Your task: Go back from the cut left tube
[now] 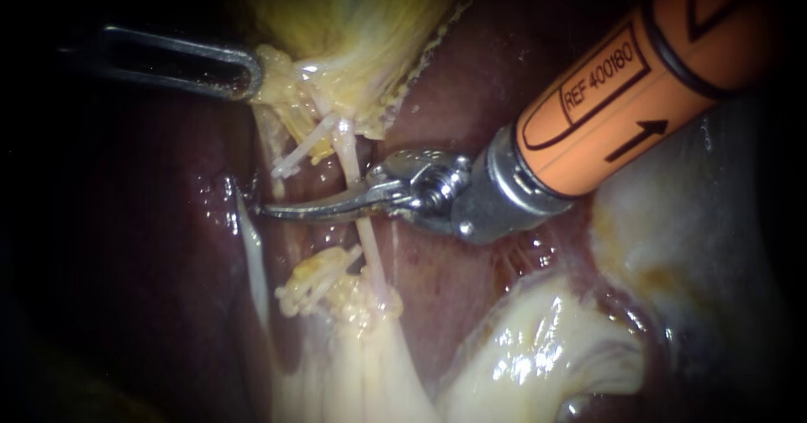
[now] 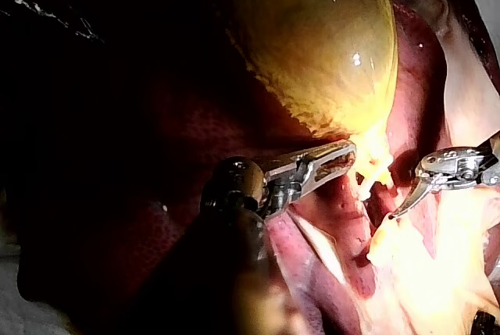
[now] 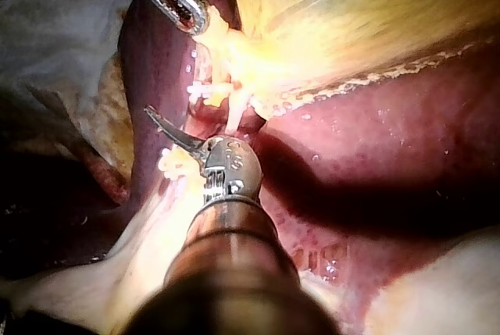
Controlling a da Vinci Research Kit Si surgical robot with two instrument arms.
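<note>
Left tube (image 1: 294, 158) lies cut beside right instrument (image 1: 286, 211), jaws together; left instrument (image 1: 250, 74) clamps gallbladder (image 1: 361, 19).

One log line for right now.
left instrument: shut on yellow fatty tissue | orange-shafted right instrument: curved jaws shut, across intact pale tube | left pale tube: cut

Endoscope light pools centrally; edges sink to black. Wet glints dot the liver (image 1: 471, 78). The right instrument (image 3: 160, 120) throws a broad shadow, perhaps hiding tissue detail.

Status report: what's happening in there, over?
Left instrument shut on gallbladder edge. Right instrument shut, across intact tube. Left tube cut, ends apart.
</note>
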